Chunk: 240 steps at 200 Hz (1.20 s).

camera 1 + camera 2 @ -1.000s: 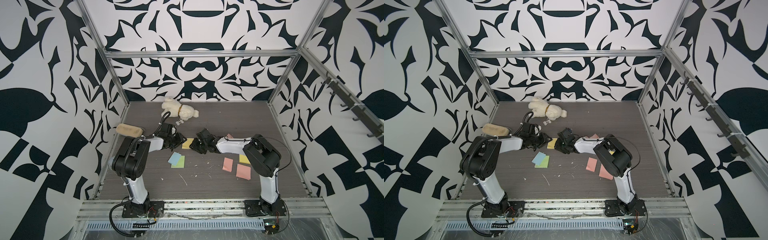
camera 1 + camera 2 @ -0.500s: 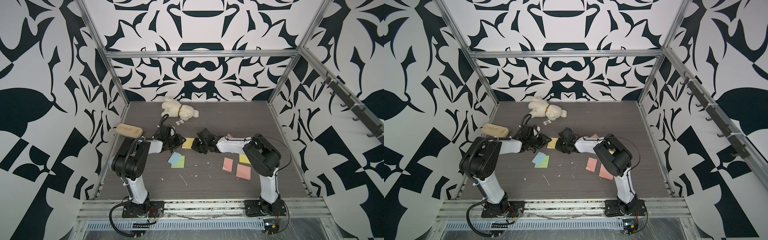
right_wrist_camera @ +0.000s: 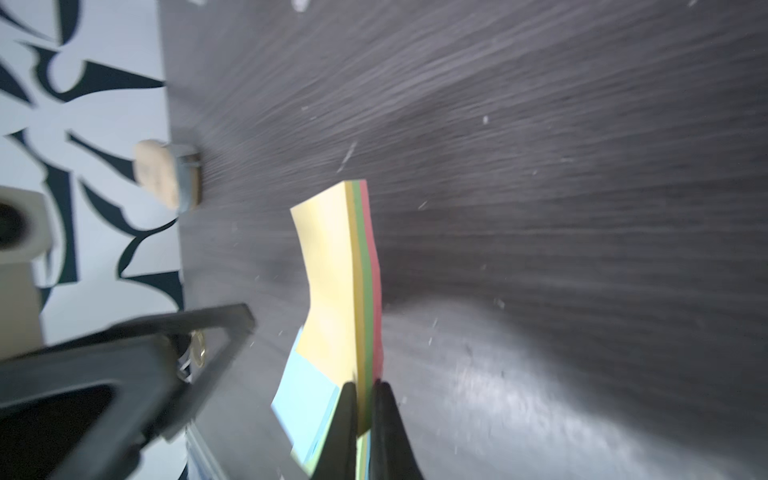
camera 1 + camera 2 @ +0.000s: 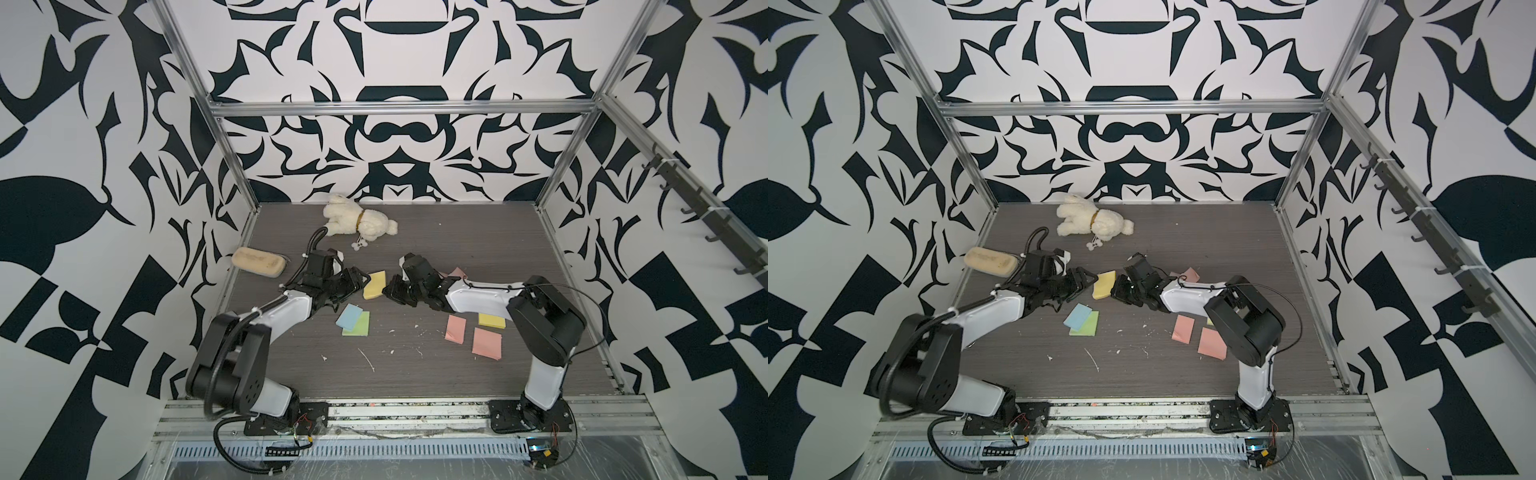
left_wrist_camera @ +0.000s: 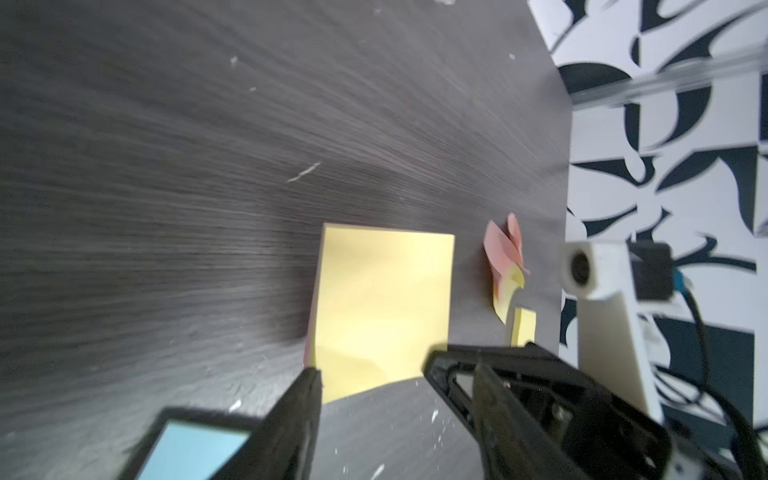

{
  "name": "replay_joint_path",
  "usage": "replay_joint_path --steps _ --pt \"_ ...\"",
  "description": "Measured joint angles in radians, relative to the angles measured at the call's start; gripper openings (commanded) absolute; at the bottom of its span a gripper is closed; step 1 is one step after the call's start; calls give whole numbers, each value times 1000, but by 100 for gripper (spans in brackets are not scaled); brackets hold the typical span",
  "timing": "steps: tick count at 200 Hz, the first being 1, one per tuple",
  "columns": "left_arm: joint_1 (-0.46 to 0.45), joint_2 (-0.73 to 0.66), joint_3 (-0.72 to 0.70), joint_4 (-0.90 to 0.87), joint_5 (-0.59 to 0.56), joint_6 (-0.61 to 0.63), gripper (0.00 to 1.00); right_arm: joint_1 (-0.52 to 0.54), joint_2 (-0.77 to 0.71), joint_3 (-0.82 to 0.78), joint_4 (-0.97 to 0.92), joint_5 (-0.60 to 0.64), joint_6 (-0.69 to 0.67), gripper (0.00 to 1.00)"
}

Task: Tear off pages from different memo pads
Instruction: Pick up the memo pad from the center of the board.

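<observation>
The right tool (image 3: 365,386) now clamps the edge of the yellow-topped memo pad (image 4: 374,285), its jaws no longer apart. The left tool (image 5: 372,368) spreads wider beside the pad, and the left arm (image 4: 286,309) is raised higher than before, with its elbow nearer the front of the desk (image 4: 415,374)
</observation>
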<state>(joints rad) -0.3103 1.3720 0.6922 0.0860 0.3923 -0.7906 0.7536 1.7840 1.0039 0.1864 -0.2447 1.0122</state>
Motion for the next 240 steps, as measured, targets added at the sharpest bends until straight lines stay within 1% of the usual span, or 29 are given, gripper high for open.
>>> replay_joint_path --steps 30,54,83,123,149,175,216,240 --pt "28 -192 -80 8 31 -8 81 -6 -132 -95 42 -45 -20 0" --pt "33 -255 -133 34 75 -40 82 -7 -213 -170 93 -89 -7 0" --pt "33 -277 -180 79 129 -81 78 8 -274 -223 126 -133 25 0" --pt "33 -276 -222 153 190 -127 71 44 -299 -260 212 -187 87 0" --pt "33 -276 -231 180 215 -145 63 55 -299 -276 245 -212 122 0" --pt "33 -275 -231 203 235 -155 52 55 -299 -280 273 -233 151 0" --pt "33 -262 -232 224 267 -156 33 55 -299 -280 305 -275 181 0" --pt "33 -262 -232 225 283 -149 18 55 -299 -280 305 -293 188 0"
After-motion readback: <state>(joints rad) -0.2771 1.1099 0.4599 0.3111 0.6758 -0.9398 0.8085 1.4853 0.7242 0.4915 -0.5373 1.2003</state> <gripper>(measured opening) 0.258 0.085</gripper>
